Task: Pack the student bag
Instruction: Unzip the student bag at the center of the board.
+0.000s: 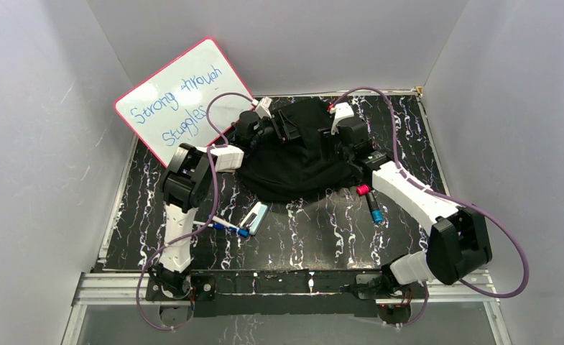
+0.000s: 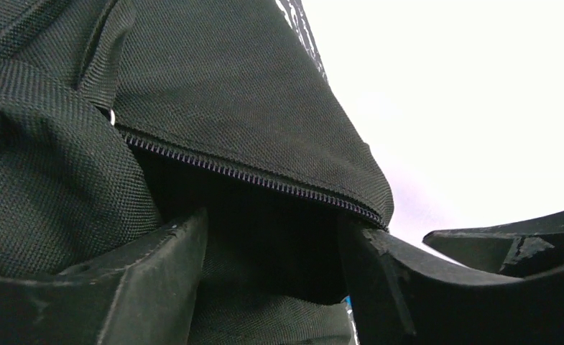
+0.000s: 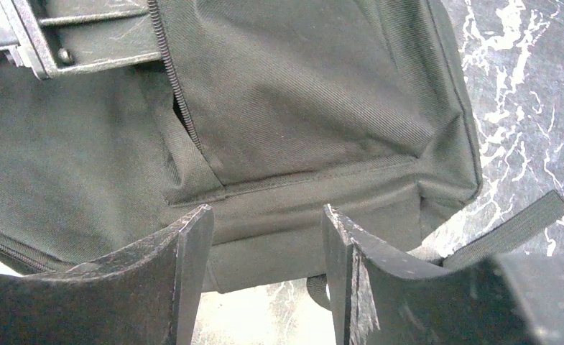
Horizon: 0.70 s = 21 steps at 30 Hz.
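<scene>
The student bag (image 1: 298, 154) is a black fabric backpack lying at the back middle of the table. My left gripper (image 1: 282, 131) is at its upper left. In the left wrist view it (image 2: 275, 244) is open, its fingers either side of the dark gap under the bag's zipper (image 2: 250, 180). My right gripper (image 1: 334, 136) is at the bag's upper right. In the right wrist view it (image 3: 268, 237) is open, with the bag's seamed edge (image 3: 300, 215) just beyond the fingertips. A black strap (image 3: 509, 226) lies on the table beside it.
A white board with a pink rim (image 1: 182, 100) leans at the back left. A blue pen (image 1: 228, 226) and a pale blue-and-white block (image 1: 253, 217) lie in front of the bag on the left. A red and blue marker (image 1: 371, 203) lies under my right arm.
</scene>
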### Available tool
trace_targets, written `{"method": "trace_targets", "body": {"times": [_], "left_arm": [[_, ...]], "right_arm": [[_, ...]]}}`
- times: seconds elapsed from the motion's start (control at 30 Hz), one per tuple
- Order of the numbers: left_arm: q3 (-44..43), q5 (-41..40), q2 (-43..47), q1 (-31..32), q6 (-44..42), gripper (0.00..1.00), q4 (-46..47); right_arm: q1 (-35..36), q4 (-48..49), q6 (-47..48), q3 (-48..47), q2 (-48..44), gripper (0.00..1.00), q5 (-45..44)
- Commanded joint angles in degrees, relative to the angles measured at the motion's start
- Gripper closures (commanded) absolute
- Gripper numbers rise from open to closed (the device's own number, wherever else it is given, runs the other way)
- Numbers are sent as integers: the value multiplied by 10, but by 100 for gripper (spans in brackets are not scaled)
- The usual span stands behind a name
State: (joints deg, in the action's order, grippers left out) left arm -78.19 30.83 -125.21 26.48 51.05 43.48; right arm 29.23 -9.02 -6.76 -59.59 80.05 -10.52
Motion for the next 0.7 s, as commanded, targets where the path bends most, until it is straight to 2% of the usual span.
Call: {"method": "trace_targets", "body": {"times": [0.0,0.07,0.13,0.3,0.5,0.67], "left_arm": [[11,-1,42,3,-10,33,23],[14,-2,41,3,-10,22,23],[14,-2,39,3,-10,16,23],[14,-12,46,3,-18,9,6],[-8,-43,69,2,-56,9,-82],[-15,-75,96,-2,-87,21,-154]], "right_arm": [[-6,15,-19,6,-38,34,-26],[-7,12,-21,10,-42,34,-26],[-7,10,-22,15,-45,34,-24],[-7,5,-27,22,-53,33,-26],[-8,4,-30,30,-65,33,-27],[-8,7,-32,40,-71,33,-27]]}}
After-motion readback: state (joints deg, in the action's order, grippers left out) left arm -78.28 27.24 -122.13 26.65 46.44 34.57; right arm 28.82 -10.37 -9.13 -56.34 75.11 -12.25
